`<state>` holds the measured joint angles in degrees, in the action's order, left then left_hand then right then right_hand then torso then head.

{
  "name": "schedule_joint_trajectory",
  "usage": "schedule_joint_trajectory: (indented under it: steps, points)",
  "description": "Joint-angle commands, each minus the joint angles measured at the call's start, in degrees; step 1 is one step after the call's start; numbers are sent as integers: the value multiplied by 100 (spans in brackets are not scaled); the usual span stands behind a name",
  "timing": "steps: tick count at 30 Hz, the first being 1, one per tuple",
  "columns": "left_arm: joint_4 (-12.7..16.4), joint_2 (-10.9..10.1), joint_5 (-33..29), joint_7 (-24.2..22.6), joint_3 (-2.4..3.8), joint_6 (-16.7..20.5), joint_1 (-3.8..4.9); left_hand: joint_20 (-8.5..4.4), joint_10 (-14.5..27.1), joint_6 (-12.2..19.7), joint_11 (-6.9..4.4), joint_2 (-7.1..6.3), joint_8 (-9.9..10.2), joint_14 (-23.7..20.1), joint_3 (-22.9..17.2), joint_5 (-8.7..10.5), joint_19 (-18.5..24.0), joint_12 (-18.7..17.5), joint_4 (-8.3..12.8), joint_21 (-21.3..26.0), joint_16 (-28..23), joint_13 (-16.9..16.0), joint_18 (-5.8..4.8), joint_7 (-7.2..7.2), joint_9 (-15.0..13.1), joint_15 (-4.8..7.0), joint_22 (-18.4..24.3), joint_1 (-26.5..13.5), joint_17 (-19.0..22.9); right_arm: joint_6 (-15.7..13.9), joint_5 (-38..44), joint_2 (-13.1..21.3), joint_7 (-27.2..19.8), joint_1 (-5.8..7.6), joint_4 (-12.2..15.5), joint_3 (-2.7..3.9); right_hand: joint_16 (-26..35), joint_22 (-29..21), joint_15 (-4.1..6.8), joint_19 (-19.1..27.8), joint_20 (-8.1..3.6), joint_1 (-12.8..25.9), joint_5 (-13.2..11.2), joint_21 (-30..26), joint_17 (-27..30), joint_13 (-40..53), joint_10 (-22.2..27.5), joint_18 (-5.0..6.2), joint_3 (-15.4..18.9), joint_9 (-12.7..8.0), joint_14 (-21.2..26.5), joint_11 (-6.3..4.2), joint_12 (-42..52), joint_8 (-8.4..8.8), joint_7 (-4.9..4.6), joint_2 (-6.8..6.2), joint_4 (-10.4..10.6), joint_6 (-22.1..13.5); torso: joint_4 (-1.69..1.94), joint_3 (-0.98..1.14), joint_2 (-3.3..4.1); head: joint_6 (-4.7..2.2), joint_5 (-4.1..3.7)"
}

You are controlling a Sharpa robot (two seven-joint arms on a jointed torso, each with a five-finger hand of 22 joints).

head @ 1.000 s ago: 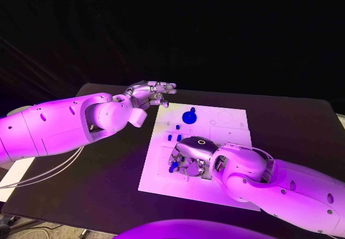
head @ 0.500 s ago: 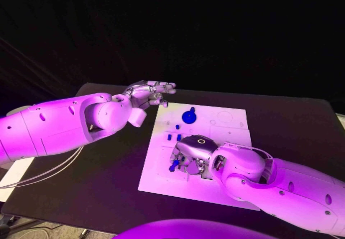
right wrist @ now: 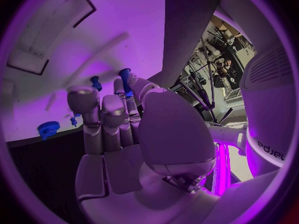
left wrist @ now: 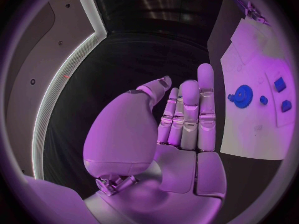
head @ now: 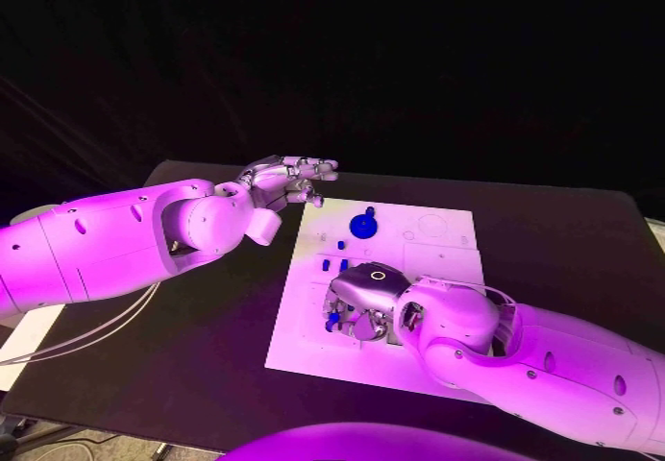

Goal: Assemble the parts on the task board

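Right hand (head: 363,300) sits low over the near half of the task board (head: 312,336), almost where it was a second ago, our fingers (right wrist: 93,115) curled down and pinching a small blue part (right wrist: 125,79). We read no clear writing on the board. Two small blue blocks (head: 334,265) lie just beyond, then the blue gear (head: 363,227) near the far edge. Left hand (head: 288,181) hovers off the board's far left corner above the table (head: 208,355), fingers straight and close together, holding nothing, unmoved.
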<state>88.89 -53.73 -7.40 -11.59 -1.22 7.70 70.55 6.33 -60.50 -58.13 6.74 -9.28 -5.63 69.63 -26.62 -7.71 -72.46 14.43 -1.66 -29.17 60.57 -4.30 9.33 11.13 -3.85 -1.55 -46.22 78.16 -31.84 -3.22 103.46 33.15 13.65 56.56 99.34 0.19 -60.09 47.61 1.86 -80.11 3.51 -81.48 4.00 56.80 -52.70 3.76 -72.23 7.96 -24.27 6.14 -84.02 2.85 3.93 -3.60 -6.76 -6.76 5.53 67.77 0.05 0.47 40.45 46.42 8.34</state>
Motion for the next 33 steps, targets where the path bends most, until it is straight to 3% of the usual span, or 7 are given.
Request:
schedule_joint_trajectory:
  steps: [1,7,11,14,18,27,33]
  points:
    - [6,10,15,-11,3,-112,2,50,30,51,0,57,-16,-27,14,-29,8,18,25,22,6,5,103,-7,-3,8,5,-3,5,304,206,-38,63,-17,0,-40,-46,11,-16,65,3,81,67,31,-13,-6,32,-35,44,-3,-148,32,-36,-9,12,-52,-11,-3,3,1,1,-6,-2]
    - [5,5,15,0,3,-114,2,50,30,51,0,57,-16,-27,14,-29,8,18,25,22,6,5,103,-7,-3,8,5,-3,5,142,232,-51,73,-17,-15,-62,21,-103,-98,168,55,306,242,-62,100,-28,396,-15,231,-67,-101,109,-49,17,-51,-240,56,-289,2,0,2,-9,-1]
    - [8,0,15,16,3,-120,2,50,35,53,2,57,-18,-32,17,-28,7,22,25,24,2,5,103,-6,-3,8,6,-6,19,-59,242,-41,75,-17,-40,-68,540,-735,-191,486,144,330,266,-607,715,-20,1020,98,455,-164,138,228,-26,6,-124,-276,18,-636,0,-2,0,-10,-2]
    - [11,-3,15,26,3,-125,3,50,35,53,2,57,-18,-32,17,-28,7,22,25,24,2,5,103,-6,-3,8,6,-6,19,-231,278,-35,64,-17,-52,-71,1170,-1492,-263,850,202,321,253,-1281,1448,-21,1420,231,679,-243,439,321,-32,10,-7,-267,-7,-1013,0,3,5,-12,-4]
    - [9,-3,15,28,3,-120,3,51,45,60,4,53,-18,-36,22,-27,8,25,27,26,1,6,103,-4,-2,6,8,-11,26,-476,307,-22,31,-17,-55,-73,1451,-1628,-299,950,262,267,244,-1452,1808,-9,1650,252,951,-245,609,366,10,13,52,-213,-9,-1249,0,6,1,-18,-15]
    - [7,-16,15,35,3,-133,2,51,45,60,4,53,-18,-36,22,-27,8,25,27,26,1,6,103,-4,-2,6,8,-11,26,-1285,212,301,-188,-19,204,-50,1440,-1698,-284,899,265,228,263,-1529,1925,6,1609,262,1473,-231,595,341,166,0,76,-207,81,-1325,-9,1,-2,-43,-45]
    - [19,-43,15,40,1,-129,2,51,45,60,4,53,-18,-36,22,-27,8,25,27,26,1,6,103,-4,-2,6,8,-11,26,-1532,-765,1146,-277,131,711,64,1067,-1696,-177,775,178,99,270,-1503,1609,62,1035,270,1795,-202,398,187,525,-54,-45,-83,154,-1144,-10,-10,-8,-87,-146]
